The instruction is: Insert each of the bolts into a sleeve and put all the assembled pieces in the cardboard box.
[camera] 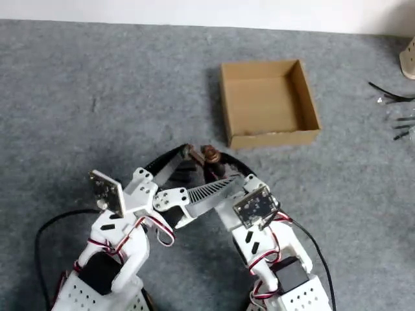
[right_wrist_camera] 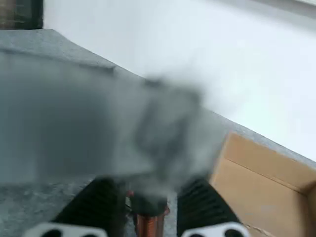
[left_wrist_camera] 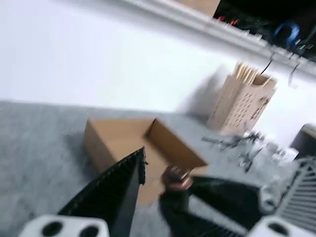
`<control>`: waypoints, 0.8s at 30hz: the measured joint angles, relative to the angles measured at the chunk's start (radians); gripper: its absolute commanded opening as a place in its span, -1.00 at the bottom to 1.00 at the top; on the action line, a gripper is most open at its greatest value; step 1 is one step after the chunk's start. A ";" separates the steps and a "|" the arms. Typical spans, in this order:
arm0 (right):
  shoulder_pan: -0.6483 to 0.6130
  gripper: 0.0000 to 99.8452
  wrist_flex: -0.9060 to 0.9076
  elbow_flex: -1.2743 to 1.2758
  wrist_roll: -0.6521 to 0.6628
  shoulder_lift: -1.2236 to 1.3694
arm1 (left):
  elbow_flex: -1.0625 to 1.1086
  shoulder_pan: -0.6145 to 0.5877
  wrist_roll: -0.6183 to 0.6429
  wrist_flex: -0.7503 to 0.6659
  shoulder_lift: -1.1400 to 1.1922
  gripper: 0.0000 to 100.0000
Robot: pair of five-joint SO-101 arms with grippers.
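R pincer [right_wrist_camera: 148, 202] clamped on copper piece [right_wrist_camera: 147, 223], held btwn wide-apart jaws of L pincer [camera: 211, 166]. Cardboard box [camera: 272, 137] just ahead. I'd hold firm and clear the rim before release.

Counted 1 cardboard box [camera: 272, 138], 2 arms [camera: 123, 217] [camera: 272, 249], at least 1 copper piece [camera: 210, 154], 1 wooden holder [left_wrist_camera: 242, 103].

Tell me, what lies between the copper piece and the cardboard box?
Only a strip of bare grey mat; the high view shows it between the copper piece and the cardboard box.
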 measured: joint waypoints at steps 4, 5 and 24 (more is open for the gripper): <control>0.017 -0.99 0.000 0.000 0.000 0.000 | -0.034 -0.160 0.000 0.014 -0.028 -0.16; 0.018 -0.99 0.000 0.000 0.000 0.000 | -0.040 -0.203 0.000 0.015 -0.032 -0.16; 0.068 -0.99 0.000 0.000 0.000 0.000 | -0.048 -0.313 -0.002 0.232 -0.037 -0.16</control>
